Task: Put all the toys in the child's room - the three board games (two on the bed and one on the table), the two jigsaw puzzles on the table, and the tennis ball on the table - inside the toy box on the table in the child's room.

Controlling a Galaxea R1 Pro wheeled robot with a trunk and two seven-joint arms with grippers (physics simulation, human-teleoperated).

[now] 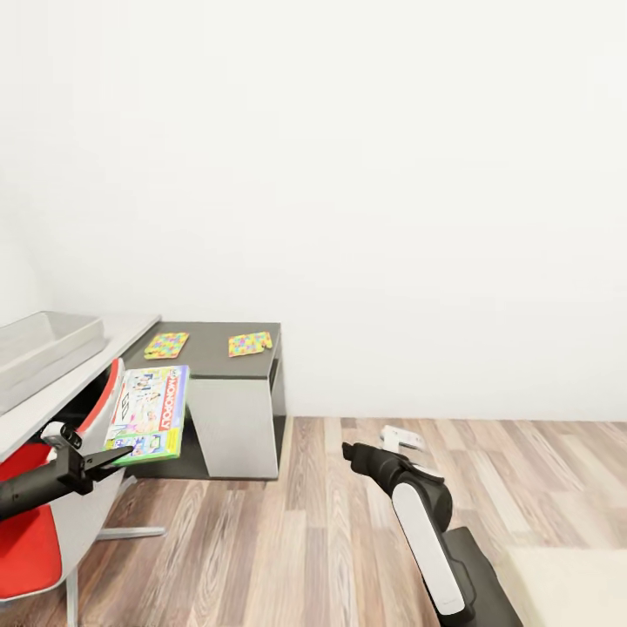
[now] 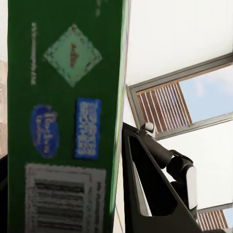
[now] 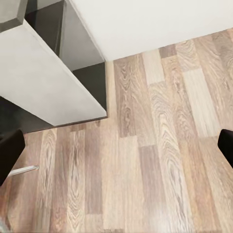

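Head view, left arm: the left pincer is gripping the lower edge of a flat printed cardboard board game box, white-faced with green and multicoloured borders, and is holding it upright and slightly tilted in the air. The box is hanging in front of the red-and-white chair and beside the dark-grey lower corner section of the desk. Left wrist view is showing the box's green side panel with barcode and logos pressed against one dark finger; jaws are closed onto the box edge.

Right pincer is hovering low over the wood-plank floor, holding nothing. Right wrist view is catching dark fingertips at opposite frame edges, so the jaws are standing wide apart.

Handling judgement: the box looks light and stiff, glossy, likely somewhat slippery; pinched at one edge it is prone to swinging or pivoting. A hold nearer the middle of a long edge would be steadier.

Outward: two thin jigsaw puzzle squares, yellow-red-blue-green, are lying flat on the dark-grey section, one nearer the white top, one nearer the far corner, well apart. Being thin, they will need lifting by an edge. A shallow light-grey toy box with sloping walls is sitting on the white desk top, open-topped.
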